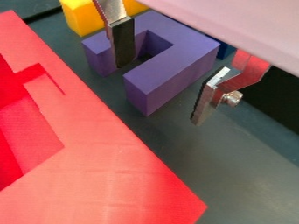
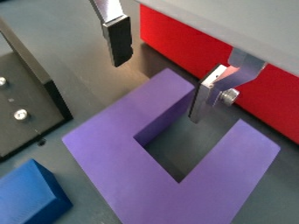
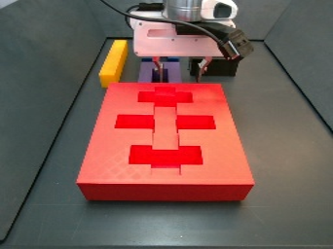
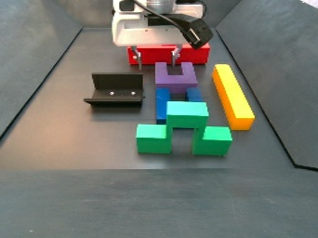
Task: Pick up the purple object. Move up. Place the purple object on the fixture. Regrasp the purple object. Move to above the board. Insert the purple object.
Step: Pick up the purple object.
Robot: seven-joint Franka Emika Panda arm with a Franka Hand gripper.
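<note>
The end effector [image 2: 158, 74] hangs low over the purple block [image 2: 128, 140], its fingers spread apart and gripping nothing. In both wrist views one finger [image 1: 121, 42] sits just inside the block's notch beside a prong, while the other finger [image 1: 212, 94] stands outside the other prong, so the two plates straddle one prong without visibly pressing on it. The purple block [image 4: 174, 79] lies flat on the worktop [image 4: 74, 167], right next to the red board [image 4: 159, 54] and beside one end of the yellow bar [image 4: 232, 95]. In a side view, a blue block [image 4: 172, 100] lies against the purple one, with the green block [image 4: 187, 125] beyond that. The fixture [image 4: 114, 91] stands apart from this row, on the side away from the yellow bar. In a side view the board [image 3: 166, 136] lies flat with its cross-shaped recesses empty, and the end effector [image 3: 180, 66] sits just past its far edge.
</note>
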